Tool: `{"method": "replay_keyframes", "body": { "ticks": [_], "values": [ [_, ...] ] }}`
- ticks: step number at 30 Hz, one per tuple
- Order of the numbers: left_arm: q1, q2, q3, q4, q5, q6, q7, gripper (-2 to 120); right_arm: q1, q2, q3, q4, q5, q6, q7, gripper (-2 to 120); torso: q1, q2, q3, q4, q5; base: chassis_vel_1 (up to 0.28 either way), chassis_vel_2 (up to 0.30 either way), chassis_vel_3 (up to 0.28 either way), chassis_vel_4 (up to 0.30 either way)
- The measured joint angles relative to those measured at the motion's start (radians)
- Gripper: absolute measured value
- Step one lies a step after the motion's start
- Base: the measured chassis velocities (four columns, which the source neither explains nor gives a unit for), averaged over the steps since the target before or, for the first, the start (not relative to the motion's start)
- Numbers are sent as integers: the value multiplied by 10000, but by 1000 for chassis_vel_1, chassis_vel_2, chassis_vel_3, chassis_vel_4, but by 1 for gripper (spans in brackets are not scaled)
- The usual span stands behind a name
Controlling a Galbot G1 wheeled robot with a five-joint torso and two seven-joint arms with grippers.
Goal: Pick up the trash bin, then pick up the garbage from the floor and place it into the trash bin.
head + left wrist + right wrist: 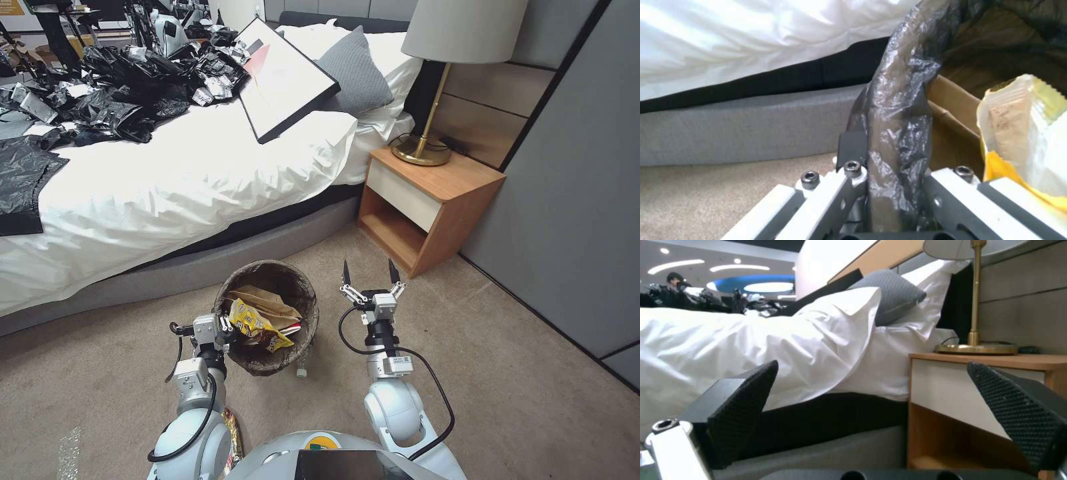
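White rounded arms, looping black cables, black pointed fingers (393, 272) with textured pads.

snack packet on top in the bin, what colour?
Yellow, with dark print; the snack packet lies in the trash bin. Head view shows it best.

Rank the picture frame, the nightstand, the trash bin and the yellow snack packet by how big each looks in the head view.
1. Nightstand, clearly the biggest.
2. Trash bin and picture frame: alike in apparent size, so I leave them unranked.
3. Yellow snack packet, inside the bin.
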Motion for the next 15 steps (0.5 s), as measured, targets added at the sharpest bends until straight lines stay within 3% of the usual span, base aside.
{"method": "replay_keyframes", "body": {
  "ticks": [15],
  "values": [
    [-41,-2,11,0,51,-6,-16,0,0,133,227,24,4,-140,202,100,0,0,0,4,8,0,0,0,0]
  ]
}}
